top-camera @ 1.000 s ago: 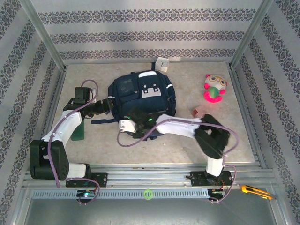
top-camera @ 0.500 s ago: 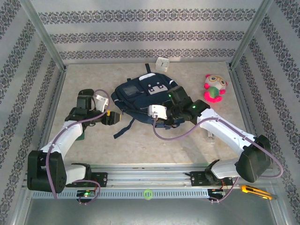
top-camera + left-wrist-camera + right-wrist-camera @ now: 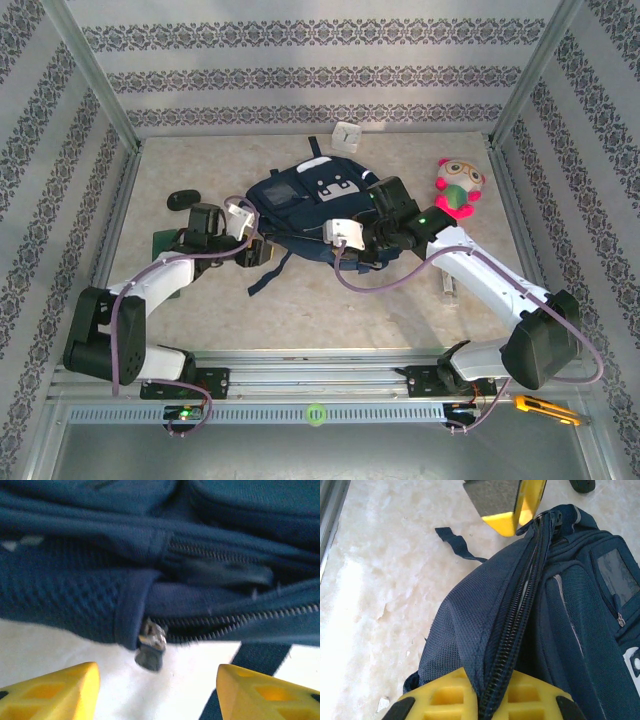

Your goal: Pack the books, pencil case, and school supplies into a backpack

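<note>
Backpack (image 3: 290,215) lay flat mid-table. Right gripper (image 3: 482,700) was clamped on the backpack's zipper seam, with fabric pinched between its fingers. Left gripper (image 3: 157,690) sat at the backpack's near-left edge, jaws apart, holding nothing. Zip pull (image 3: 150,650) hung just ahead of its fingertips, untouched. Green book (image 3: 162,240) lay at left, partly under the left arm. Plush toy (image 3: 457,190) sat right of the backpack.

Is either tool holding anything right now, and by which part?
Right tool is shut on the backpack, pinching the fabric beside its zipper. Left tool holds nothing: open, just short of the zipper pull.
</note>
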